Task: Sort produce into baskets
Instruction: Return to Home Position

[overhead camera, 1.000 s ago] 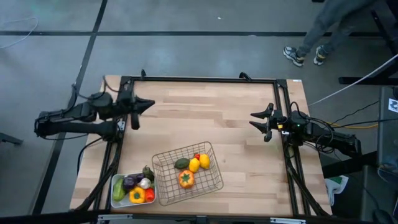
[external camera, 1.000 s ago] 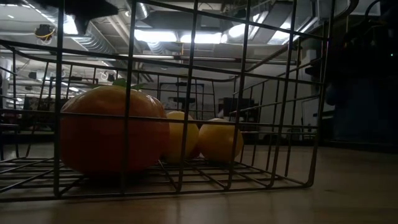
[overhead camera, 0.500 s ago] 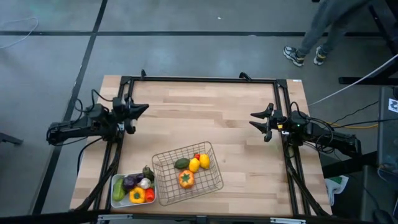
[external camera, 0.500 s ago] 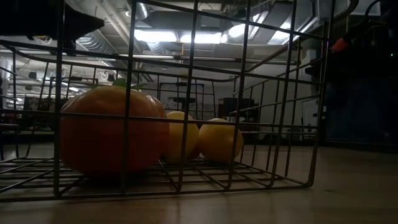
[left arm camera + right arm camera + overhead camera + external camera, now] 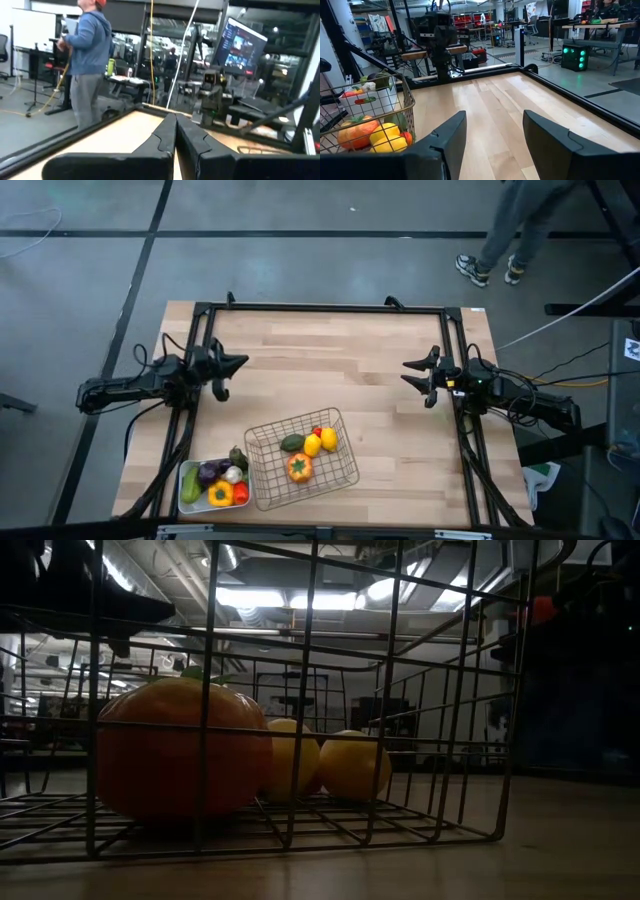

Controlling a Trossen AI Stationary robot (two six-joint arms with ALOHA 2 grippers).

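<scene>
Produce is sitting in two containers toward the left arm's side of the table (image 5: pixel 330 360), at the bottom edge in the high view.

Surface and room: the table is showing pale wood planks inside a black frame (image 5: pixel 320 307), with grey floor around it. The low view is showing ceiling lights and ducting overhead.

Views: only the high view is taking in both containers and both arms together, along with a pair of legs (image 5: pixel 505 240) standing beyond the far right corner. The low view is looking through the mesh and catching just the orange pepper and the lemons. The left wrist view is showing a person (image 5: pixel 87 45) in a blue top standing past the table, and a lit monitor (image 5: pixel 240 42). The right wrist view is showing the basket from the side, with the other arm across the table.

Counts: the basket (image 5: pixel 338 468) is holding five pieces: one orange pepper (image 5: pixel 298 468), two lemons (image 5: pixel 313 445), one green piece (image 5: pixel 291 443) and one red bit (image 5: pixel 317 431). The tray (image 5: pixel 182 498), lying just beside the basket, is holding six pieces that can be told apart, among them a purple piece (image 5: pixel 209 472), a white piece (image 5: pixel 233 475) and a yellow pepper (image 5: pixel 220 496).

Grippers: the left gripper (image 5: pixel 240 363) is hanging by the table's left edge, fingers pressed together on nothing. The right gripper (image 5: pixel 408 372) is hanging by the right edge, fingers spread, empty. Both are well apart from the basket.
</scene>
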